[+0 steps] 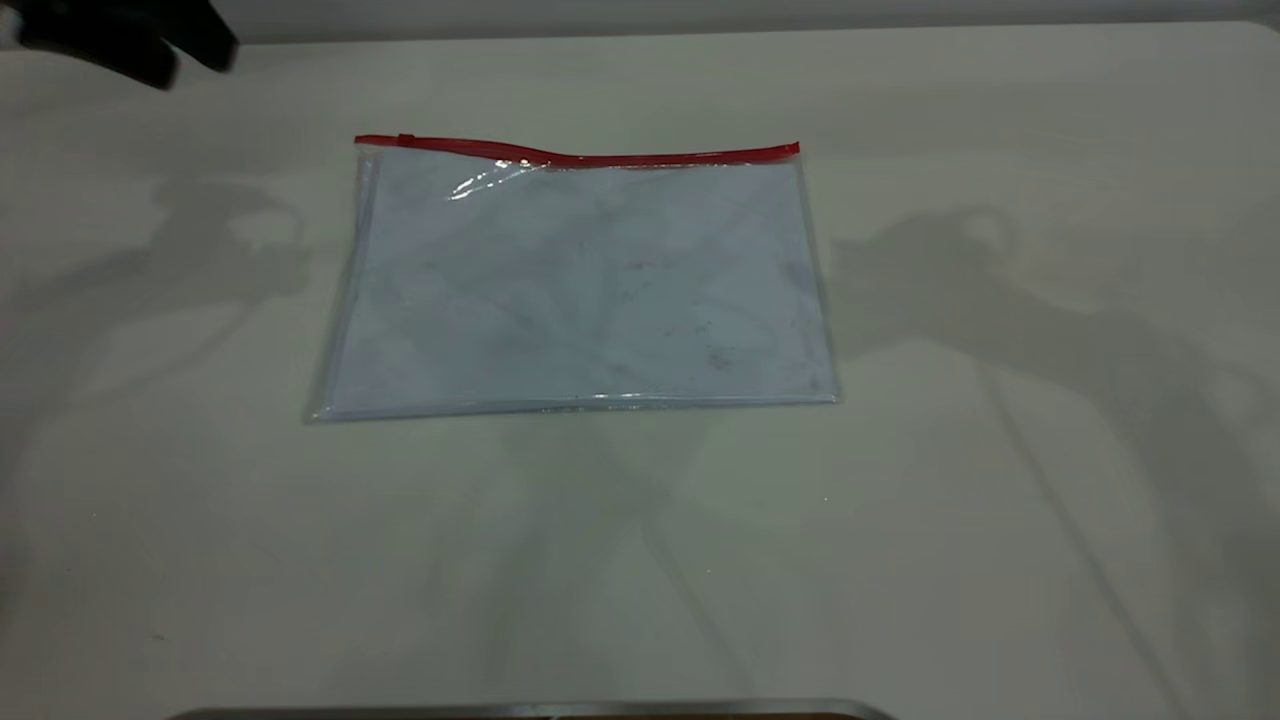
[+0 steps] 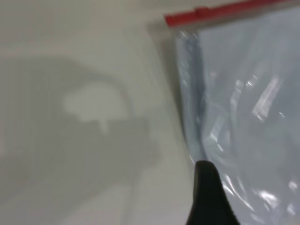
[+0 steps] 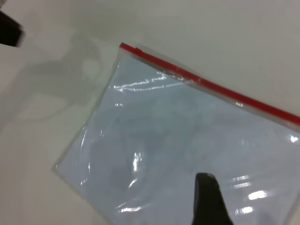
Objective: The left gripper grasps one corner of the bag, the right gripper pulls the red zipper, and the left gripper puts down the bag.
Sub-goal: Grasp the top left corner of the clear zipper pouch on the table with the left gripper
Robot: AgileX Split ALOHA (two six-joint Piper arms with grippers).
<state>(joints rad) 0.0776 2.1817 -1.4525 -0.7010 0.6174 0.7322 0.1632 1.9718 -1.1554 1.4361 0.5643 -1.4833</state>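
The bag (image 1: 580,285) lay flat near the middle of the table (image 1: 1000,560), with its long axis running from left to right across the exterior view. Nothing touched it. At the far left of that view, the left gripper (image 1: 125,40) hung over the back corner of the table, well apart from the bag; the bag lay to its right and nearer to the camera. This gripper was open, though only a dark part of it showed.

The red zipper (image 1: 600,155) ran along the far long edge of the bag, and its small slider tab (image 1: 405,139) sat close to the left end, near the corner that faced the left gripper. I judged this corner the natural one for the first grasp.

The right gripper (image 3: 211,201) did not appear in the exterior view. Its wrist view showed one dark fingertip above the bag, so whether it was open or closed was unclear.
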